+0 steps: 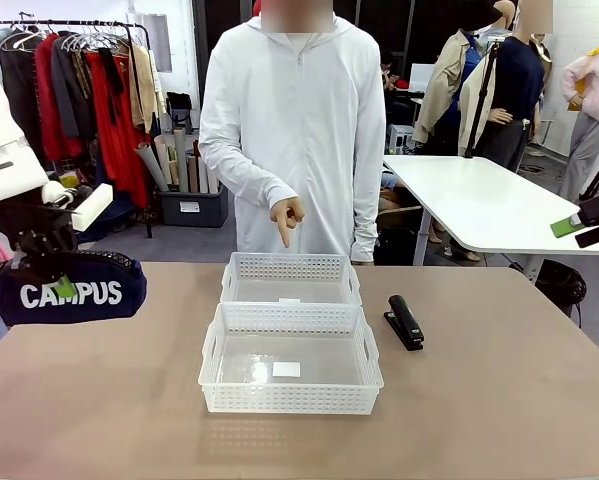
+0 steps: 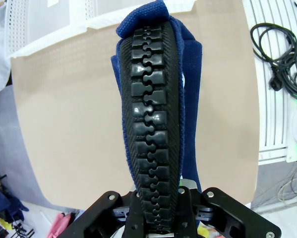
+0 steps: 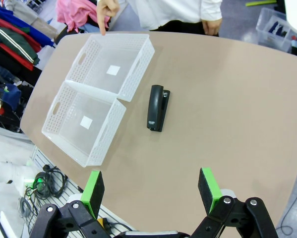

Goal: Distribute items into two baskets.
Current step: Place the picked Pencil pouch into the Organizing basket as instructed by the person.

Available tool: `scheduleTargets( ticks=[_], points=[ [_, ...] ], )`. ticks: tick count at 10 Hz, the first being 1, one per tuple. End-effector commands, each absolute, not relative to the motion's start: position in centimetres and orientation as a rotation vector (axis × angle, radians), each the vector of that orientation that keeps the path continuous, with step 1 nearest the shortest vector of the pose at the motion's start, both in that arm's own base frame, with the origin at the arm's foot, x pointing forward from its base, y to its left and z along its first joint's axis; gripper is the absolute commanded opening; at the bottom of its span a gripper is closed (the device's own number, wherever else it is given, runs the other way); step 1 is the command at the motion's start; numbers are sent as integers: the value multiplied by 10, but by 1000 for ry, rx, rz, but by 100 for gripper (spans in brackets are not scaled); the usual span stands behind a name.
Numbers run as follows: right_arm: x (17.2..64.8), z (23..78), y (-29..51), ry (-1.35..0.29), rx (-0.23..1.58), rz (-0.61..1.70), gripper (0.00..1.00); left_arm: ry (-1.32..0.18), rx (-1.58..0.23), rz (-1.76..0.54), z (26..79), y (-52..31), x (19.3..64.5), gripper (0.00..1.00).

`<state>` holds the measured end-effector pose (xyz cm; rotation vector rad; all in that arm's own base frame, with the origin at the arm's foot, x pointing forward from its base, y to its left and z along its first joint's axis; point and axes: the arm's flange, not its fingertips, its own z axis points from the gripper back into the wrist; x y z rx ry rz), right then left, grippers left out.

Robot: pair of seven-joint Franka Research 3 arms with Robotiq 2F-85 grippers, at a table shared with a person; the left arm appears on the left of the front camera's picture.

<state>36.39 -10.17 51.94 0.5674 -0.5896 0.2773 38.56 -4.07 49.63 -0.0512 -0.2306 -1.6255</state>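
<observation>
Front view puts the navy CAMPUS pouch (image 1: 69, 288) in my left pincer (image 1: 59, 278), which is clenched on its top edge. The pouch hangs under the fingers with the white lettering facing the camera. Looking down that wrist, I see the black zip running straight out from between the fingers, with the table (image 1: 499, 400) below it.

The two white baskets stand off to that pincer's right and lower, touching end to end on the table: the near basket (image 1: 289, 398) on my side, the far basket (image 1: 291, 266) on the person's side. I see only a small white label in each.

My right pincer (image 3: 153, 191) is released, with its green pads wide apart and nothing between them. The black stapler (image 3: 157, 108) lies flat on the table ahead of it. The stapler is just beside the baskets, about where they meet, and apart from them.

Beyond the baskets, the person's hand (image 1: 287, 215) points one finger down over the far basket.
</observation>
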Motion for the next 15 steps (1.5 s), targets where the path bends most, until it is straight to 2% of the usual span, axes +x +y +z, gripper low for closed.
scheduleTargets(
  ticks=[1,4,9,12,15],
  points=[
    [364,520,-101,-595,576,280,100,-232,-49,-1627,497,-40,385,0],
    [364,520,-101,-595,576,280,100,-227,-55,-1645,501,-53,405,0],
    [364,520,-101,-595,576,280,100,-166,-128,-1723,508,-103,473,0],
    [364,520,-101,-595,576,280,100,-233,-171,-1706,510,-135,501,0],
    [364,520,-101,-595,576,280,100,-192,-170,-1720,505,-174,522,0]
  ],
)
